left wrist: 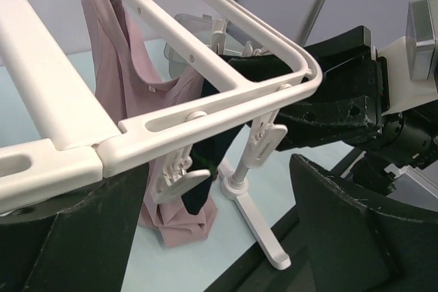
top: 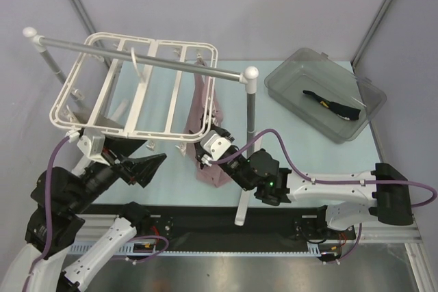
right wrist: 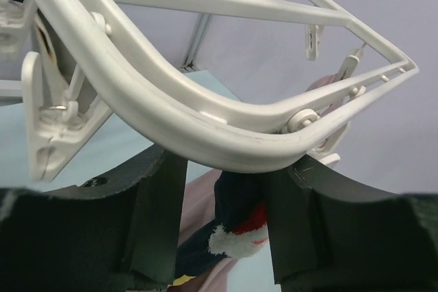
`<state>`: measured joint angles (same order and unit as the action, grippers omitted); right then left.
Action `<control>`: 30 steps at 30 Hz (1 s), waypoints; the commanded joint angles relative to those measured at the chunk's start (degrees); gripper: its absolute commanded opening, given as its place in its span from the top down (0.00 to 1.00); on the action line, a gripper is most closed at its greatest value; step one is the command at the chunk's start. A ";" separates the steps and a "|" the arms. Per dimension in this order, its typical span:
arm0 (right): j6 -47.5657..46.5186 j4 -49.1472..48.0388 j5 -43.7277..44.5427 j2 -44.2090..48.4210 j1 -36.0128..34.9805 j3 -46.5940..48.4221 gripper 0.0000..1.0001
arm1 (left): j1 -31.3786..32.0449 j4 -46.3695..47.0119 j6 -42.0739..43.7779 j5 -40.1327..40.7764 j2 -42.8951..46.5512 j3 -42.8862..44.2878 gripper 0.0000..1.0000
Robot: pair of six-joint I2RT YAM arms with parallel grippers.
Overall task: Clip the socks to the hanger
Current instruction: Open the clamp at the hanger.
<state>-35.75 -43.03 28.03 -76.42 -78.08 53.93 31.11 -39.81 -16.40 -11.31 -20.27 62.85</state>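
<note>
**Near corner of the hanger (left wrist: 55, 94): one sock (right wrist: 239, 234) raised, its mate in the bin (top: 284, 66)**

Under that corner, the right tool (right wrist: 231, 189) is part open around the sock. Its two fingers stand apart on either side of the dark knit, and the red-and-white patch shows between them. The hanger's rail runs just above the fingers, and a small white clip (left wrist: 263, 143) hangs from it right beside the dark fabric. The left tool (top: 154, 163) stands wide apart and grips nothing (one finger lies close under the rail, though I cannot tell whether it touches). The second sock (top: 333, 107) lies in the bin, well apart on the right side of the table (top: 308, 148). A pink cloth (left wrist: 116, 73) hangs from the frame nearby.

The sock looks light, limp and stretchy, so it will not hold a shape or stand up by itself. It should be gripped close to one edge, leaving a short lip of fabric clear of the fingers to feed into the clip. The knit should resist slipping. The hanger is the harder part, I judge: it is stiff but hung loosely, so it will probably swing when pushed and needs steadying near the clip.
</note>
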 commanded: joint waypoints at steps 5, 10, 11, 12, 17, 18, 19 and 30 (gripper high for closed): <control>1.38 0.13 -1.14 2.42 0.57 -0.85 0.51 | 0.26 8.35 1.29 -0.03 -3.19 -0.63 0.26; 2.70 4.08 -1.75 3.56 0.65 -0.76 0.49 | 0.26 3.26 -2.92 2.87 -7.40 3.59 0.52; 2.87 5.48 -2.19 3.91 0.22 -0.76 0.49 | 0.26 2.55 -4.24 2.96 -8.02 4.03 0.55; 2.96 5.76 -2.10 4.17 -0.05 -0.76 0.49 | 0.26 1.59 -4.95 3.05 -8.46 4.47 0.61; 3.49 11.19 -1.84 6.20 -3.29 0.29 0.47 | 0.18 0.35 -8.37 3.14 -9.70 6.23 0.71; 3.49 12.17 -1.67 6.46 -3.91 0.56 0.44 | 0.26 0.35 -8.64 3.14 -9.70 6.41 0.74; 3.67 13.31 -1.23 6.64 -4.79 0.82 0.43 | 0.18 0.00 -8.99 3.05 -9.70 6.50 0.74; 3.24 14.38 -2.28 4.45 -14.29 -0.05 0.27 | 0.26 -1.76 -10.32 2.87 -8.82 7.29 0.77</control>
<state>-30.92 -24.64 26.41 -70.96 -90.91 53.36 31.14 -41.78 -25.58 -9.17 -29.23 68.16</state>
